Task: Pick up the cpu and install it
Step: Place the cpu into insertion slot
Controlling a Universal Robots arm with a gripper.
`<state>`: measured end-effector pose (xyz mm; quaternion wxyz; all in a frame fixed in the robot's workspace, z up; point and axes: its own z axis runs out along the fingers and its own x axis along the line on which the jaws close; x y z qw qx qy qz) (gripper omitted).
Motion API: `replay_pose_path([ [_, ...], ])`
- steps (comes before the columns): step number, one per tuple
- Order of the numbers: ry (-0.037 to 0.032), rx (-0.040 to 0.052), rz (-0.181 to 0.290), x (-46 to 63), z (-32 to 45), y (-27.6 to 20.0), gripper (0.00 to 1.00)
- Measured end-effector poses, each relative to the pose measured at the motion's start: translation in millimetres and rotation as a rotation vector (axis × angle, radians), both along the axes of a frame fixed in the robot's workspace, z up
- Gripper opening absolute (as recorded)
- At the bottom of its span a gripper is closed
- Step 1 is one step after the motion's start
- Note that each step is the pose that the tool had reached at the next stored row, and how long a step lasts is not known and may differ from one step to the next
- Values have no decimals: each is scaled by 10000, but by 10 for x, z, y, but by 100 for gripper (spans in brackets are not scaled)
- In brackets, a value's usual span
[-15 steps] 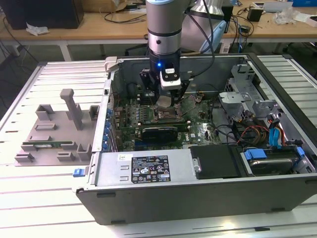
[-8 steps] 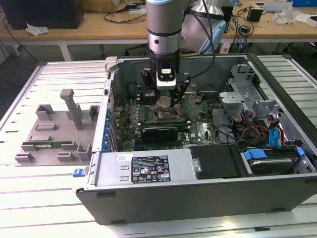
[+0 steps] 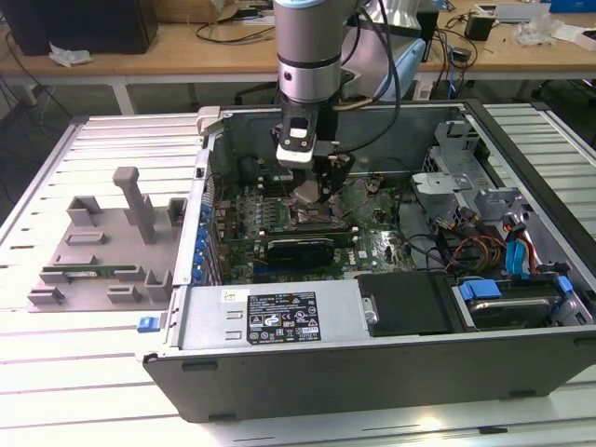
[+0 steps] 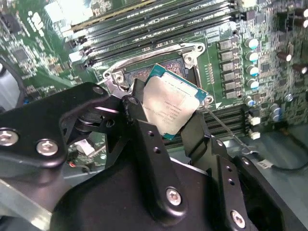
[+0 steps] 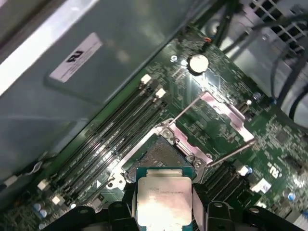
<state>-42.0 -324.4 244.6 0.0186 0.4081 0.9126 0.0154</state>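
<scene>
The arm (image 3: 307,56) is a silver-grey cylinder banded black, cables (image 3: 389,65) looping off at three o'clock; its gripper (image 4: 169,108) is matte black, studded with silver screws (image 4: 173,196).

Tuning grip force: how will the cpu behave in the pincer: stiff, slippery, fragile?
Probably rigid: the cpu looks flat and unbent in the pincer. Its shiny metal top hints at slick surfaces, so an edge grip may slip. It is thin and small, so likely light; over the open socket, a drop could damage it.
</scene>
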Motion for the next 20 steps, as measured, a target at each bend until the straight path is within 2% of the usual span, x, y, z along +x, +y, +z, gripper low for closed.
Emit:
replay_pose_path([
  [2,0,1,-409,0,-1,0,55],
  [4,1,0,-1330,0,-2,0,55],
  [10,0,0,-3199,0,-5,0,55],
  [17,1,0,-4788,0,-7,0,55],
  [20,0,0,-5322,0,-9,0,55],
])
